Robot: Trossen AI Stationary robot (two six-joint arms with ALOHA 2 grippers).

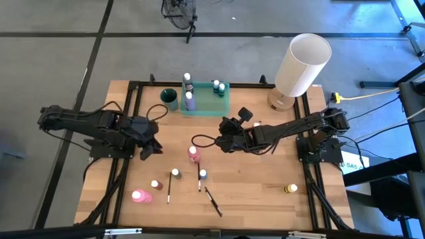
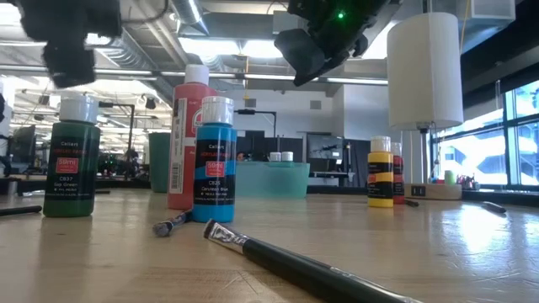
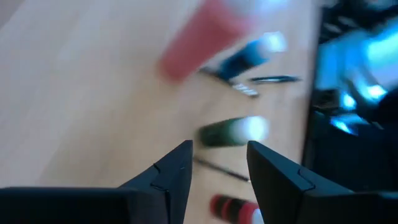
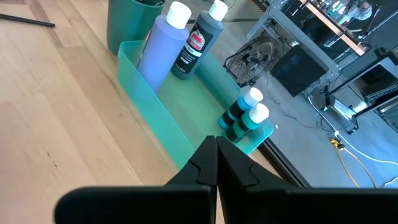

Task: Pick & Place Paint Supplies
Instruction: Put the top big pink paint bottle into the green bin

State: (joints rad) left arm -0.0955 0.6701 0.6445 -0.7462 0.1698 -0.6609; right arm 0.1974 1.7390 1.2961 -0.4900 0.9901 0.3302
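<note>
From the high view I see the left gripper (image 1: 154,147) hanging over the left side of the table, nothing between its fingers. The right gripper (image 1: 226,141) sits mid-table, just below the green tray (image 1: 225,106), jaws pressed together and empty. The tray already holds a purple bottle (image 1: 190,100), a dark bottle (image 1: 187,82) and two small teal ones (image 1: 218,87). Still loose on the wood: a red bottle (image 1: 193,154), a green bottle (image 1: 175,173), a blue bottle (image 1: 202,174), a pink bottle (image 1: 141,196), a yellow bottle (image 1: 291,188) and a long paintbrush (image 1: 213,201).

In the low view the green bottle (image 2: 71,156), red bottle (image 2: 190,137) and blue bottle (image 2: 214,160) stand upright, with the paintbrush (image 2: 303,264) lying in front; both arms hang above them.

My left wrist view shows the fingers (image 3: 170,176) about half parted, aimed at the green bottle (image 3: 231,131), which is blurred.

My right wrist view shows shut fingers (image 4: 200,167) over the tray's near wall (image 4: 155,112).

I judge the left arm is lining up on the green bottle. Next it calls for lowering the jaws astride it, then closing, without knocking the red and blue neighbours.
</note>
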